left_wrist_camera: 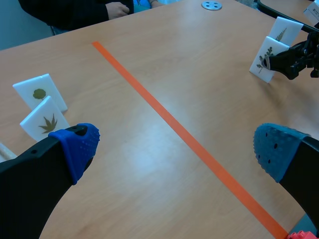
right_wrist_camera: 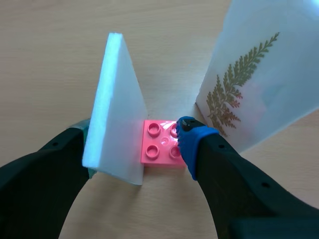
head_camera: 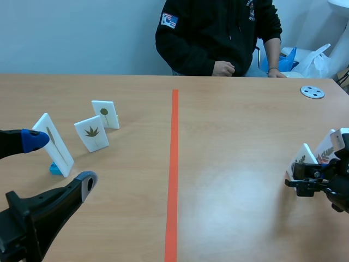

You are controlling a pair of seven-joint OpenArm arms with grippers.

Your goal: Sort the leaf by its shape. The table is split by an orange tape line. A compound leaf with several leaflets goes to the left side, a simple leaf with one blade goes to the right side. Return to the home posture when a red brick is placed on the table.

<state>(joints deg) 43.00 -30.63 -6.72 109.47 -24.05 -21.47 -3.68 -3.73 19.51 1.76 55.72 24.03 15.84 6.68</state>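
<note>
Right wrist view: right fingers pinch a white leaf card at its pink base, fern card just beside; left fingers spread wide over the surface.

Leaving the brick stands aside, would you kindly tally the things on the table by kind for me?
White leaf cards: 5
Grey disc: 1
Total: 6
</note>
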